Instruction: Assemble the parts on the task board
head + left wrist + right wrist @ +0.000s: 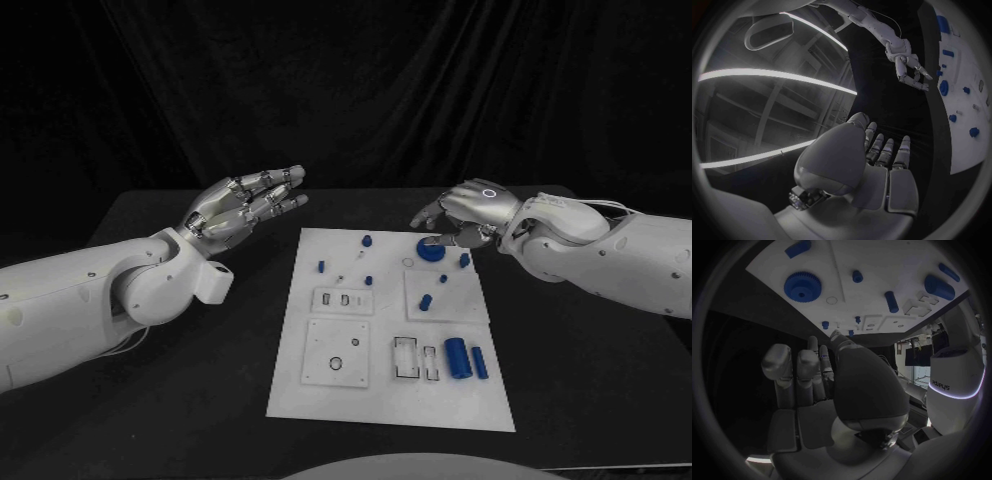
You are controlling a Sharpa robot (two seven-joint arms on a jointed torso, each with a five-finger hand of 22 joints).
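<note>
Left hand [864, 167] empty, fingers [887, 150] extended and slightly apart, held off the task board [961, 145]. Right hand [911, 70] hovers at the board's edge beside a blue gear [944, 88]. Small blue parts [974, 132] scattered on the board.

Dim scene against black drapes; the white task board [392, 400] stands out brightest. Bright strip lights glare in the left wrist view. Both wrist views bend strongly toward their dark rims.

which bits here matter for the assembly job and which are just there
For the job: task board; blue gear; large blue cylinder; slim blue bar; small blue pegs; right hand.
Just there: black table; left hand, open, off the board.
</note>
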